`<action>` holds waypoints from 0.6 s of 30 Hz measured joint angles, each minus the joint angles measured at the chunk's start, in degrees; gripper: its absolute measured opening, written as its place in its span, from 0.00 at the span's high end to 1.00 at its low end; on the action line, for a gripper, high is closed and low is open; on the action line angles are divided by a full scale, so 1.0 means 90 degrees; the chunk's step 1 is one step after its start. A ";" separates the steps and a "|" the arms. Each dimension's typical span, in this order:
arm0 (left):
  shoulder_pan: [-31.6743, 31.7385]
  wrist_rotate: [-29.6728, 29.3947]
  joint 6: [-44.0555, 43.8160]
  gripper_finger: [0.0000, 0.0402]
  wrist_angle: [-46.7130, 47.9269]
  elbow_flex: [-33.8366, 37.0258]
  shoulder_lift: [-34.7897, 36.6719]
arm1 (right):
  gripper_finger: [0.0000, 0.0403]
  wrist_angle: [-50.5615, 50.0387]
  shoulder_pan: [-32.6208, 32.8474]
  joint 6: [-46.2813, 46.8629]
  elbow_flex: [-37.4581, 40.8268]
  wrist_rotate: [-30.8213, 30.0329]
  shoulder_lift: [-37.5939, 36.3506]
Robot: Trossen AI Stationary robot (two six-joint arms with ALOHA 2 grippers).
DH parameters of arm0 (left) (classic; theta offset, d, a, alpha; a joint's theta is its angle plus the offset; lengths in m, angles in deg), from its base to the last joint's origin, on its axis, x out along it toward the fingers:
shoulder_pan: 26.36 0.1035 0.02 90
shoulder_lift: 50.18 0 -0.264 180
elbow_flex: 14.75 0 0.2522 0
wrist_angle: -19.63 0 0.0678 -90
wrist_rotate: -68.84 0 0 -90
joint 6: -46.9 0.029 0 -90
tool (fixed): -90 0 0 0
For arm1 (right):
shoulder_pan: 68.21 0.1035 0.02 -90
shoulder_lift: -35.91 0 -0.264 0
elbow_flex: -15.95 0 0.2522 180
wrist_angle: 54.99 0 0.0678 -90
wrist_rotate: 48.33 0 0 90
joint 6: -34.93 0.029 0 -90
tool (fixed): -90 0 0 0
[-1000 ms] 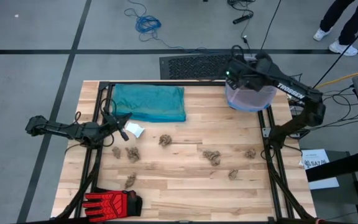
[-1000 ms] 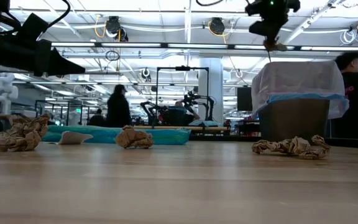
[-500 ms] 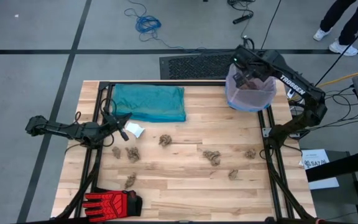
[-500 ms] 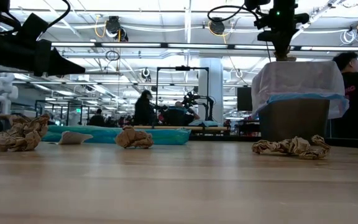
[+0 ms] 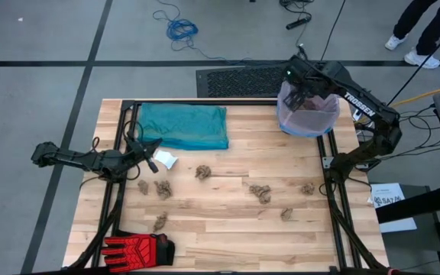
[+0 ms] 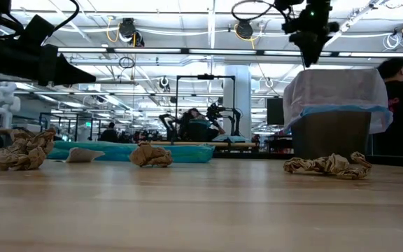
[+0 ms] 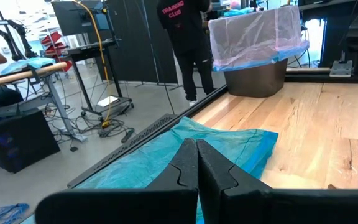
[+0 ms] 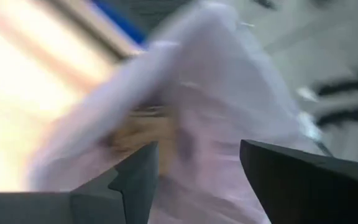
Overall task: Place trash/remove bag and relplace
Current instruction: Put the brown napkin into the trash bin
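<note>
Pale wood table [image 5: 228,229], seen from above. At the left edge the left gripper [image 5: 153,163] is held low with fingers pressed together, beside the folded teal bag [image 5: 183,125]. Brown paper wads [image 5: 260,192] are scattered mid-table. At the far right corner the right gripper [image 5: 300,98] — fingers spread, empty — is poised over the lilac-lined bin [image 5: 309,122].

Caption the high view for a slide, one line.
Right gripper, jaws open, over the lilac-lined bin; seven paper wads remain on the table; left gripper idle beside the teal bag.
</note>
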 joint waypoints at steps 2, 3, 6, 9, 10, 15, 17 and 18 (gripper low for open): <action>0.0000 0.0000 -0.0002 1.00 0.0000 -0.0002 0.0002 | 0.48 0.0092 0.0244 -0.0343 0.0000 0.0574 0.0000; 0.0002 0.0000 0.0000 1.00 0.0002 -0.0001 0.0001 | 0.49 0.0148 0.0382 -0.0451 0.0000 0.0854 0.0000; 0.0002 0.0000 -0.0001 1.00 0.0001 -0.0002 0.0001 | 0.53 0.0277 0.0818 -0.0534 0.0000 0.1752 0.0000; 0.0000 0.0000 0.0000 1.00 0.0002 0.0000 0.0002 | 0.55 0.0456 0.1341 0.0125 0.0031 0.2475 0.0000; 0.0000 0.0000 0.0000 1.00 0.0002 -0.0002 0.0000 | 0.55 0.0535 0.1551 0.0412 0.0083 0.2595 0.0000; 0.0002 0.0000 0.0000 1.00 0.0000 -0.0002 0.0000 | 0.53 0.0523 0.2646 0.1105 0.0775 0.2807 0.0000; 0.0000 0.0000 0.0000 1.00 0.0002 -0.0002 0.0000 | 0.51 0.0744 0.3020 0.1426 0.1224 0.3219 0.0000; 0.0000 0.0000 0.0000 1.00 0.0002 -0.0002 0.0000 | 0.50 0.0979 0.3194 0.1654 0.1468 0.3433 0.0002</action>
